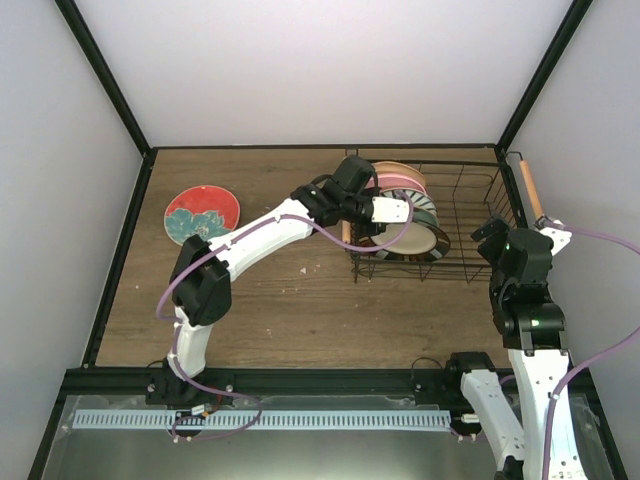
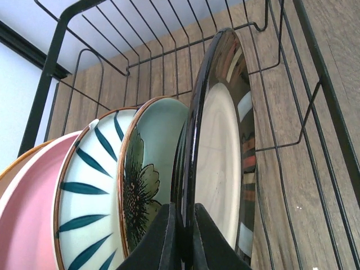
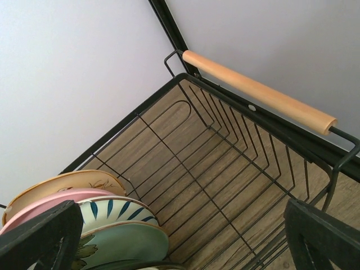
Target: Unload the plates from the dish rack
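Grip on: the left claw was shut on a plate inside the black wire dish rack!
From above, a red round plate with teal flowers lay flat at the far left of the wooden table, well apart from the rack at far right. Left wrist: the fingers pinched the rim of an upright, glossy dark-rimmed, cream-centred plate, just beside a mint green plate. Right wrist: the right claw gaped wide above the rack, gripping nothing.
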You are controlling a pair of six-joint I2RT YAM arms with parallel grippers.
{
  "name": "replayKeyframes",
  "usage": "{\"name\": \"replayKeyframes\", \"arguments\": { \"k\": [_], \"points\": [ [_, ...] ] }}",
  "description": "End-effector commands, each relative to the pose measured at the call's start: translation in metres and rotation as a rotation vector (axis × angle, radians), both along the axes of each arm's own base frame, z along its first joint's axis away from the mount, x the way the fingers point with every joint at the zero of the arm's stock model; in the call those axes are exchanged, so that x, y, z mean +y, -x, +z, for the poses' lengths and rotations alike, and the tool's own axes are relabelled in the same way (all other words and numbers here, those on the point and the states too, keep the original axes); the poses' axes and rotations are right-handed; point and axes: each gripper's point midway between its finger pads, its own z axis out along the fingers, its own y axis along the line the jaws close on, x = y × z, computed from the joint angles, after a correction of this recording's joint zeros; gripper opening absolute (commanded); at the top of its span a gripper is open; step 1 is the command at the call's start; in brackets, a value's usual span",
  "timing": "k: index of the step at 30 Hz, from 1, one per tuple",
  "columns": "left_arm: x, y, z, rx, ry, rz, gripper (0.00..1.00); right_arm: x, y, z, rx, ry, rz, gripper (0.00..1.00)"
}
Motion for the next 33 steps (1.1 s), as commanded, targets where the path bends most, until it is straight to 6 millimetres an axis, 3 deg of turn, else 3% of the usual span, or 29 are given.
{"name": "replayKeyframes", "arguments": {
  "k": [1,12,22,29,33],
  "points": [
    [-0.011,0.011,-0.003,0.013,-0.004,-0.046,0.04,-0.007,0.008,-0.004,0.008,0.0,-0.045,1.0],
    [-0.013,0.008,0.075,-0.001,0.137,0.021,0.04,-0.005,0.007,-0.007,0.003,-0.014,-0.037,1.0],
    [-0.009,0.009,0.095,0.07,0.195,0.094,0.04,-0.001,0.005,-0.011,0.005,-0.029,-0.02,1.0],
    [0.002,-0.001,0.159,0.02,0.33,0.164,0.04,-0.001,0.005,-0.012,0.007,-0.03,-0.019,1.0],
    [0.01,0.001,0.186,0.015,0.381,0.178,0.04,0.0,0.002,-0.014,0.006,-0.034,-0.012,1.0]
  ]
}}
